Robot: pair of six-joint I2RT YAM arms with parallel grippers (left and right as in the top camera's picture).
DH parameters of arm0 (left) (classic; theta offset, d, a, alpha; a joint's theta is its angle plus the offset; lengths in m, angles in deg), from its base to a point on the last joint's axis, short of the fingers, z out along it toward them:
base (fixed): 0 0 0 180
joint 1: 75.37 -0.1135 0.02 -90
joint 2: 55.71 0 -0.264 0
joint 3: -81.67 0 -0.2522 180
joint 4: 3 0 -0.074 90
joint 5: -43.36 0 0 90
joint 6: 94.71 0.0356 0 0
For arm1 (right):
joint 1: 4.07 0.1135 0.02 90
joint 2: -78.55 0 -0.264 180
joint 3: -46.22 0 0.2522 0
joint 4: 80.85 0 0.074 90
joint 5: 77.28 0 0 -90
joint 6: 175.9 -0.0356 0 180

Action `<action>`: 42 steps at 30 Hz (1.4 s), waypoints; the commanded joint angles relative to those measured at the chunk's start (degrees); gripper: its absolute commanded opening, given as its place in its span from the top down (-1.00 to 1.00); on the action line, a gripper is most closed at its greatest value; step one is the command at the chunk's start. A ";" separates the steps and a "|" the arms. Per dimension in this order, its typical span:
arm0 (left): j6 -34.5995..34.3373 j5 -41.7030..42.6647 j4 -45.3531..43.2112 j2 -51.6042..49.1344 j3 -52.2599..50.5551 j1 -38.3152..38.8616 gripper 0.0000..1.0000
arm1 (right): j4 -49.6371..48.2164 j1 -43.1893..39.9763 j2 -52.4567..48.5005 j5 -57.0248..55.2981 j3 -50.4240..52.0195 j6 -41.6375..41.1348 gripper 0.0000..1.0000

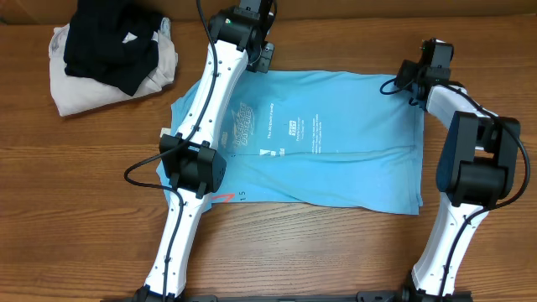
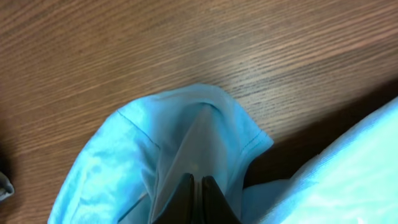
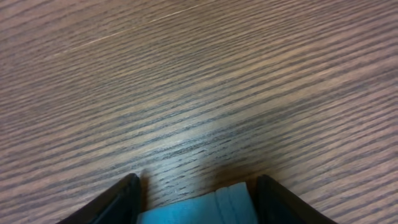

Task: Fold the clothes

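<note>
Now the left tool [image 2: 198,182] pinches a thin, puckered fold of the sky-blue T-shirt [image 1: 336,159] on the wood-grain counter [image 1: 336,252], while the right tool [image 3: 197,182] gapes wide, the stitched hem seemingly untouched between its fingers.

You have a brown wooden table [image 1: 336,252] with fine grain running along its length. At the table's far left corner, a black garment [image 1: 109,42] lies on a cream-white garment [image 1: 71,94].

A brown wood-grain table [image 1: 336,252] carries everything. A light blue T-shirt [image 1: 336,159] lies spread mostly flat across its middle, printed side up. Toward the far left corner sits a crumpled cream-white garment [image 1: 71,96], with a black garment [image 1: 109,46] heaped on top of it.
</note>
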 commanded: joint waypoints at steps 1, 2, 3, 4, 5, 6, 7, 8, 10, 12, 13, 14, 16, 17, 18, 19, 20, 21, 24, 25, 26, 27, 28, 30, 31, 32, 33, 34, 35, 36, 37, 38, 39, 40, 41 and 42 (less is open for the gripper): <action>-1.20 -0.74 0.72 0.31 0.68 -0.33 0.92 | 0.24 -0.42 -1.14 -0.37 -1.05 0.20 -0.12; -1.18 -0.74 1.29 0.31 0.68 -0.33 0.92 | 1.20 -0.39 -1.31 -0.35 -1.03 0.17 -0.01; -1.18 -0.74 1.62 0.31 0.68 -0.33 0.92 | 1.79 -0.35 -1.36 -0.35 -1.01 0.17 0.07; -1.18 -0.74 1.97 0.31 0.68 -0.33 0.91 | 2.25 -0.35 -1.36 -0.35 -1.01 0.15 0.14; -1.18 -0.76 2.32 0.31 0.68 -0.33 0.92 | 2.62 -0.37 -1.36 -0.37 -1.01 0.17 0.20; -1.14 -0.79 2.51 0.31 0.68 -0.33 0.92 | 2.75 -0.37 -1.36 -0.37 -1.01 0.17 0.29; -0.70 -0.90 2.62 0.31 0.68 -0.33 0.92 | 2.82 -0.37 -1.33 -0.37 -1.03 0.17 0.40; -0.24 -1.51 2.67 0.31 0.68 -0.35 0.92 | 2.99 -0.37 -1.33 -0.37 -1.09 0.17 0.49; -0.15 -3.45 2.67 0.42 0.96 -0.37 0.92 | 4.83 -0.37 -1.11 -0.37 -1.84 -0.22 0.77; -0.13 -4.00 2.67 0.85 1.05 -0.44 0.92 | 7.23 -0.37 -0.61 -0.07 -2.82 -0.39 0.92; -0.13 -4.02 2.67 1.22 1.18 -0.48 0.92 | 8.59 -0.37 -0.09 0.50 -3.43 -0.44 0.92; -0.13 -4.13 2.67 1.55 1.29 -0.57 0.92 | 9.99 -0.37 0.52 1.27 -4.07 -0.42 0.92; -0.13 -4.90 2.62 2.43 1.31 -0.66 0.92 | 13.05 -0.37 2.40 3.48 -5.35 -0.44 0.92; -0.13 -5.20 2.64 2.84 1.31 -0.66 0.92 | 14.60 -0.37 3.45 4.68 -5.99 -0.44 0.92; -0.11 -5.31 2.67 3.48 1.31 -0.66 0.92 | 16.90 -0.44 5.05 6.43 -6.88 -0.44 0.92; -0.13 -5.29 2.67 3.96 1.31 -0.68 0.92 | 18.60 -0.46 6.19 7.54 -7.41 -0.44 0.92; -0.13 -5.27 2.78 4.55 1.31 -0.70 0.92 | 20.70 -0.48 7.50 8.61 -7.91 -0.44 0.92; -0.13 -5.27 2.95 5.11 1.31 -0.70 0.92 | 22.77 -0.48 8.76 9.44 -8.37 -0.48 0.92; -0.13 -5.25 4.66 7.04 1.31 -0.68 0.92 | 30.01 -0.46 12.72 11.02 -9.11 -2.27 0.92; -0.13 -5.27 5.81 7.72 1.31 -0.70 0.92 | 32.33 -0.48 14.03 11.89 -9.18 -2.91 0.92; -0.13 -5.25 6.93 8.31 1.31 -0.70 0.92 | 34.97 -0.48 15.47 12.72 -9.18 -3.58 0.92; -0.13 -5.25 8.46 8.87 1.31 -0.70 0.92 | 37.73 -0.48 16.98 13.25 -9.18 -4.33 0.92; -0.17 -5.22 10.08 9.33 1.31 -0.70 0.92 | 40.15 -0.48 18.18 13.25 -9.18 -5.18 0.92; -0.48 -5.14 13.42 9.97 1.31 -0.70 0.92 | 45.44 -0.48 20.72 13.40 -9.18 -6.36 0.92; -1.05 -5.07 15.10 10.14 1.31 -0.70 0.92 | 48.06 -0.48 21.84 13.42 -9.18 -6.56 0.92; -1.79 -5.05 16.98 10.14 1.31 -0.70 0.92 | 50.31 -0.48 22.73 13.42 -9.18 -6.80 0.92; -3.06 -5.05 20.15 10.14 1.29 -0.70 0.92 | 54.82 -0.57 24.13 13.38 -9.16 -7.85 0.92; -3.15 -4.52 20.17 10.12 0.85 -0.70 0.92 | 56.13 -0.61 24.41 13.40 -9.16 -7.85 0.92; -3.17 -3.21 20.20 10.16 0.26 -0.70 0.92 | 57.86 -0.76 24.59 13.40 -9.16 -8.07 0.92; -3.17 -1.95 20.17 10.19 0.20 -0.70 0.92 | 58.97 -0.90 24.59 13.38 -9.14 -8.07 0.92; -3.37 -1.51 20.17 10.19 0.20 -0.70 0.92 | 60.11 -1.14 24.59 13.20 -8.98 -8.07 0.92; -3.93 -0.96 20.17 10.19 -0.11 -0.70 0.92 | 61.24 -1.46 24.59 13.22 -8.59 -8.04 0.92; -4.04 -0.11 20.17 10.19 -0.48 -0.70 0.92 | 62.55 -1.81 24.59 13.22 -8.44 -8.04 0.92; -4.02 0.52 20.17 10.21 -0.81 -0.70 0.92 | 63.67 -2.16 24.59 13.20 -8.37 -8.02 0.92; -4.02 1.09 20.20 10.21 -1.38 -0.70 0.92 | 64.52 -2.54 24.59 13.18 -8.17 -8.02 0.92; -4.04 1.60 20.20 10.34 -2.25 -0.70 0.92 | 65.40 -2.99 24.61 13.20 -8.07 -8.00 0.92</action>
